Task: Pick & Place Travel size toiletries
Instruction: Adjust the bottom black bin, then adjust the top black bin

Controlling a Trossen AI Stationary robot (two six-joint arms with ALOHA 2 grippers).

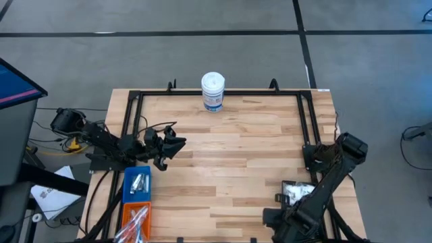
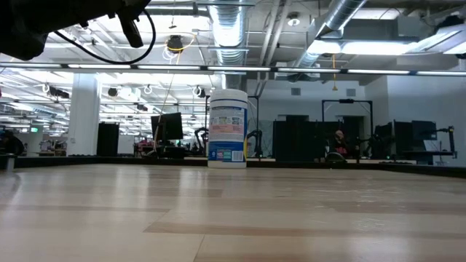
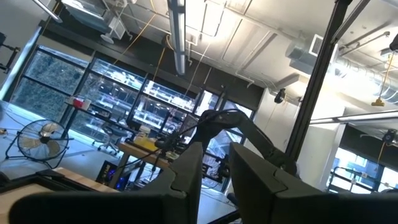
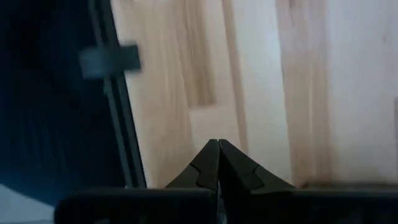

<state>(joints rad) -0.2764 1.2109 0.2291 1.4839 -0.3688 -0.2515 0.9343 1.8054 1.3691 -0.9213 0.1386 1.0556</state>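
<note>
At the desk's left front edge, small silver-blue tubes (image 1: pixel 139 182) in the blue bin (image 1: pixel 127 187) look light and slippery, best pinched mid-body; the left gripper (image 1: pixel 177 142) hovers slightly spread and empty, the right gripper (image 1: pixel 270 217) pressed together.

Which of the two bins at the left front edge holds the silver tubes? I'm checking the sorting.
The blue bin, nearer the left gripper, holds the silver tubes. The orange bin at the table edge holds white-and-red sticks.

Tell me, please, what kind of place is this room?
Probably a large industrial lab or workshop. Exposed ducts run along the ceiling, workstations with monitors stand behind the wooden table, and the floor is bare concrete.
</note>
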